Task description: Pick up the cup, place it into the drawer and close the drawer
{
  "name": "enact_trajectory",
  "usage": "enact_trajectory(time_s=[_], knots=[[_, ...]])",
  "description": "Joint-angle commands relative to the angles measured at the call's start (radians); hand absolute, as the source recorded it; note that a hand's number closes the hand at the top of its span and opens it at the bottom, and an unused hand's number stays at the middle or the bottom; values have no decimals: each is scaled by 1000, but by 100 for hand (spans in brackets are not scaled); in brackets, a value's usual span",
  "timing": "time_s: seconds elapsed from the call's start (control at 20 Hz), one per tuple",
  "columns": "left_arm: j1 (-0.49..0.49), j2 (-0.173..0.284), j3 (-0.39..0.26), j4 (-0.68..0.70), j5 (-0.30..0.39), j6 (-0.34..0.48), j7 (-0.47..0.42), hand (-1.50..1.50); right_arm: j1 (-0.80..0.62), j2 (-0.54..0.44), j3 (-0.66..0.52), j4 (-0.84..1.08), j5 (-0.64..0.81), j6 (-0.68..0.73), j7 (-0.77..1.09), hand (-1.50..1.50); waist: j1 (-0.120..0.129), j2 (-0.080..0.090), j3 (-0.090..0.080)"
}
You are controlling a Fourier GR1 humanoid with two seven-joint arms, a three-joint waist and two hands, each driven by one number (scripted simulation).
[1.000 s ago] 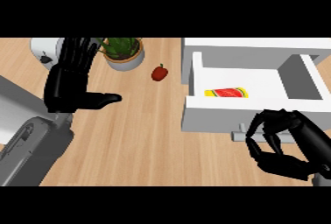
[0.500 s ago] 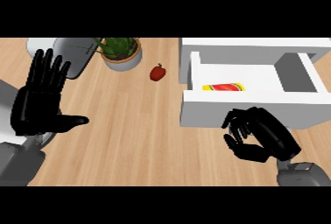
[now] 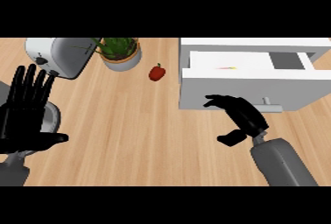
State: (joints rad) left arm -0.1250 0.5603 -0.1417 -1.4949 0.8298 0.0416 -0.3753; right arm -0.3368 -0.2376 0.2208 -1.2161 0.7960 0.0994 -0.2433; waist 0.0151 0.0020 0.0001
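White drawer [image 3: 249,89] partly open, only a sliver of yellow-red showing inside; cup itself hidden. Right robot hand [image 3: 238,114] at drawer front, fingers extended, holding nothing. Left robot hand [image 3: 26,109] open, resting at left edge. Potted plant [image 3: 119,52] on counter [image 3: 129,131].

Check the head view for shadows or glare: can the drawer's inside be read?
Head view: even lighting, no glare; no visible shadow under the right hand on the counter. The drawer is partly open, its inside a pale sliver with an unreadable coloured speck.
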Motion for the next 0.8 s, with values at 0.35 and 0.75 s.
enact_trajectory(time_s=[0.35, 0.75], knots=[[45, -35, 96, 49, -31, -133, -6, -150, -339, 48, -145, 553, 5, -59, -174, -150, 2, 4, 0], [55, -39, 107, 69, -27, -192, 3, -150, -547, 2, -236, 881, 1, -94, -275, -150, 32, 15, 1]])
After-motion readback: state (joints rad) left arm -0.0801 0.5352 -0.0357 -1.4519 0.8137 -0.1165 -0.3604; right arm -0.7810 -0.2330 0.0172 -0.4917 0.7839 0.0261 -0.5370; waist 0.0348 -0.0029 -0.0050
